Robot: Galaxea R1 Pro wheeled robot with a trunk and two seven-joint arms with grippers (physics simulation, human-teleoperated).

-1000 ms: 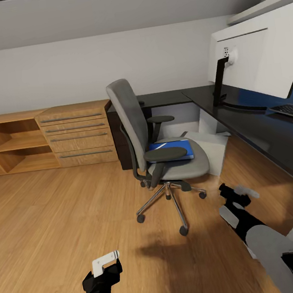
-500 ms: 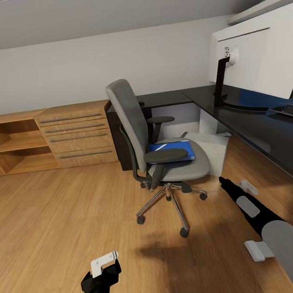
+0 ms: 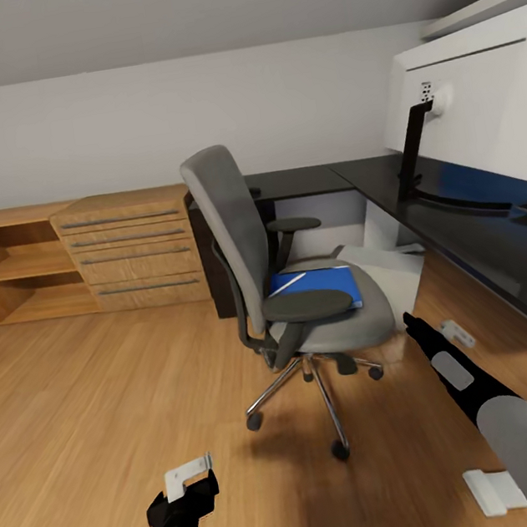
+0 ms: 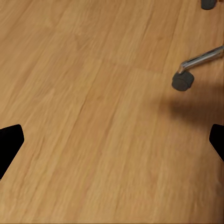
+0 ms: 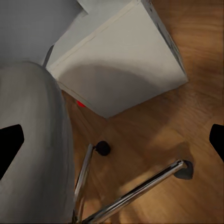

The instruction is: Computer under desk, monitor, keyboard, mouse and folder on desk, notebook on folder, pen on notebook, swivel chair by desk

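We have rolled closer to the swivel chair [image 3: 297, 292], both grippers' fingers apart and empty, eyeing the thin, stiff, slippery folder [image 3: 318, 287], best pinched at its near edge.

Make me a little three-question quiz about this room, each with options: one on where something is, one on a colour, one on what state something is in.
1. Where does the folder lie?
A. on the seat of the swivel chair
B. on the desk
C. on the floor

2. What colour is the folder?
A. red
B. bright blue
C. green

3. How do the drawers of the oak drawer chest stand?
A. all pulled out
B. one pulled out
C. all shut

Answers:
1 A: the head view shows it flat on the grey seat, between the armrests, with a thin whitish pen on it.
2 B: its cover is bright blue against the grey padding.
3 C: the drawer fronts sit flush in one plane.
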